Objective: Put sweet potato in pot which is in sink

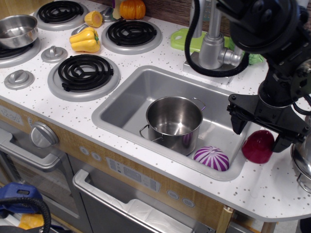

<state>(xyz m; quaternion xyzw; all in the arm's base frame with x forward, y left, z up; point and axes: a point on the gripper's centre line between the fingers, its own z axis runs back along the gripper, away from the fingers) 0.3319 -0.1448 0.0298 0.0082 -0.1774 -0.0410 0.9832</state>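
The dark red sweet potato (258, 146) sits on the white countertop just right of the sink (131, 99). My gripper (260, 133) is open and hangs right over it, one finger to its left above the sink's right rim, the other finger to its right. The fingers straddle the sweet potato's top without closing on it. The shiny steel pot (174, 121) stands upright and empty in the middle of the sink, well left of the gripper.
A purple-and-white striped dome toy (212, 158) lies in the sink's front right corner. The faucet (210, 43) rises behind the sink. A steel pan rim (300, 160) sits at the right edge. A yellow pepper (85, 40) and burners lie at left.
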